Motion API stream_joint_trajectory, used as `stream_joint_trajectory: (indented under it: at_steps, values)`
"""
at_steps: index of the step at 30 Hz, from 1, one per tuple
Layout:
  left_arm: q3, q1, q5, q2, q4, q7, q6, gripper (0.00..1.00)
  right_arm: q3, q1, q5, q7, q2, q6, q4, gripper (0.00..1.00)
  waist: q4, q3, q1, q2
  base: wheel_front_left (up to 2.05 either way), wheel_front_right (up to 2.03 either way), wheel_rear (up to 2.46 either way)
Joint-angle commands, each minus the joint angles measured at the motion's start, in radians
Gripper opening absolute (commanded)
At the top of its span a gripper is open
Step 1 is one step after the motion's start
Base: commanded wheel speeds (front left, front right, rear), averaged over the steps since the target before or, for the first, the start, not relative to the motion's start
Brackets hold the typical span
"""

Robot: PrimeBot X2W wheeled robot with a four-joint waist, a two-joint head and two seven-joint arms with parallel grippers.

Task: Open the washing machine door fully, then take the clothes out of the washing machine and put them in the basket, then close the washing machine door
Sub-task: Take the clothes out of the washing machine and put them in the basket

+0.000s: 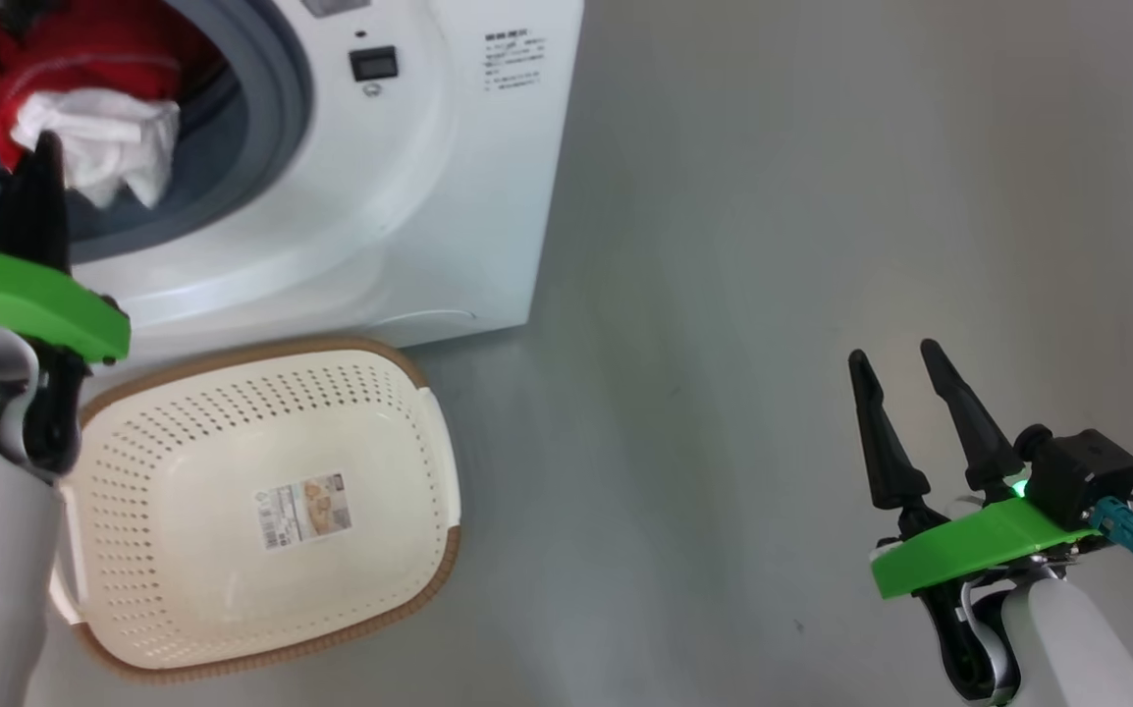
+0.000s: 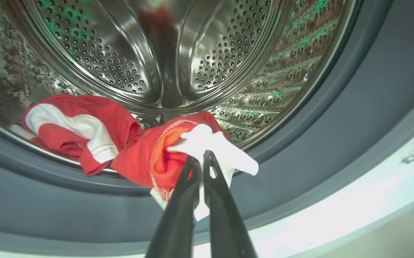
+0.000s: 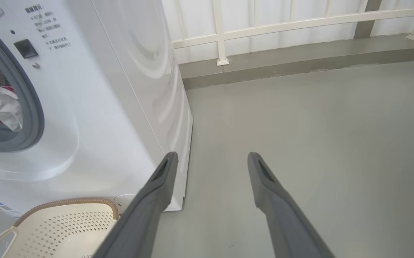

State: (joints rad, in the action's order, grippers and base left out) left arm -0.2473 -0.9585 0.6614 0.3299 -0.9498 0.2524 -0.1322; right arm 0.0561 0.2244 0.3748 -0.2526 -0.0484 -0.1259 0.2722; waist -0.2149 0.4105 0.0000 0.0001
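The white washing machine [image 1: 429, 177] stands open; its door is out of view. Red and white clothes [image 2: 121, 143] hang over the grey gasket at the mouth of the steel drum [image 2: 164, 53], and they show at the drum opening in the head view as clothes [image 1: 85, 88]. My left gripper [image 2: 201, 157] is shut on a white and red fold of the clothes at the drum's lip; in the head view the left gripper [image 1: 41, 147] reaches into the opening. The cream basket [image 1: 262, 511] sits empty on the floor below the opening. My right gripper [image 1: 895, 353] hangs open over bare floor, holding nothing.
Grey floor [image 1: 773, 295] spreads to the right of the machine. A white railing [image 3: 264, 25] on a low grey kerb runs behind it. The basket [image 3: 63, 229] lies just left of my right fingers [image 3: 164, 175] in the right wrist view.
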Motion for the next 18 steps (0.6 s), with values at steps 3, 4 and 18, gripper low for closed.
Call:
stream_joint_trajectory:
  at_steps: [3,4,18]
  values:
    - [0.081,0.066,-0.028,0.027,0.098,0.009,0.002,0.0,0.006,-0.028,-0.017,-0.009,-0.002,-0.005,-0.019,1.0,0.043,-0.049,0.0,-0.0001,0.0,0.0,0.0]
    - [0.1,0.086,-0.036,0.02,0.123,0.009,0.002,0.0,0.003,-0.032,-0.018,-0.009,-0.002,-0.005,-0.019,1.0,0.047,-0.056,0.0,-0.0001,0.0,0.0,0.0]
    - [0.289,0.344,-0.172,-0.078,0.544,0.009,0.002,0.0,-0.025,-0.066,-0.032,-0.009,-0.002,-0.005,-0.027,1.0,0.088,-0.101,0.0,-0.0001,0.0,0.0,0.0]
